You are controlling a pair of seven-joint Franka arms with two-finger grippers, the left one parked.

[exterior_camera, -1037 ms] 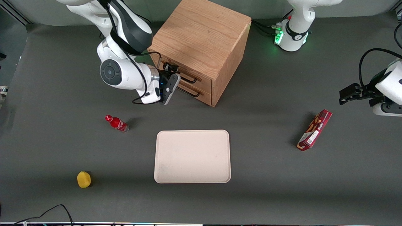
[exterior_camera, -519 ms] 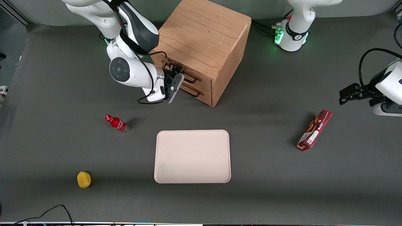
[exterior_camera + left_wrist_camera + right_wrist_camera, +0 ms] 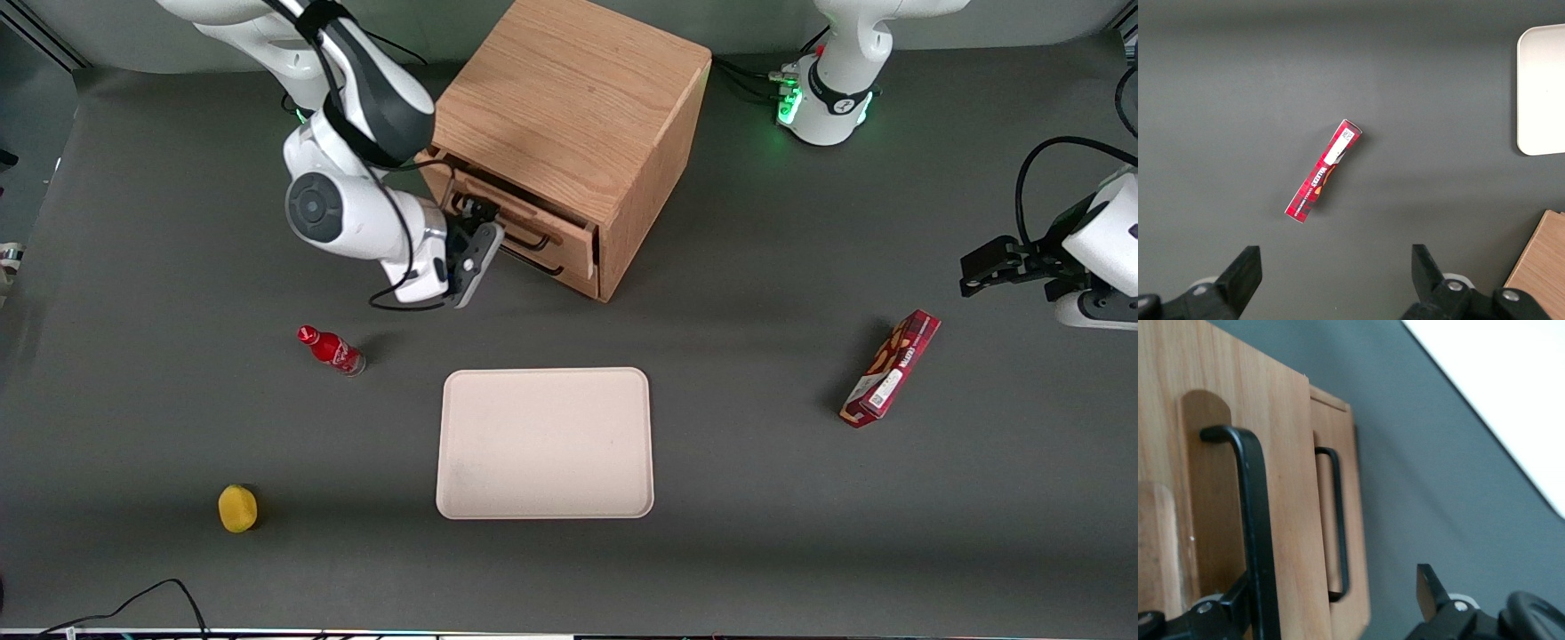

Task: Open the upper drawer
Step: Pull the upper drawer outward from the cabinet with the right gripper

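The wooden cabinet stands at the back of the table. Its upper drawer sticks out a little from the cabinet front, above the closed lower drawer. My right gripper is in front of the upper drawer, at its black bar handle. In the right wrist view the gripper is open. One finger lies against the upper drawer's handle, the other finger is apart over the table. The upper drawer front overlaps the lower drawer.
A beige tray lies nearer the front camera than the cabinet, also in the right wrist view. A red bottle and a yellow object lie toward the working arm's end. A red box lies toward the parked arm's end.
The gripper went in to the upper drawer's handle, then drew back from the cabinet. The upper drawer has slid out a little with it.
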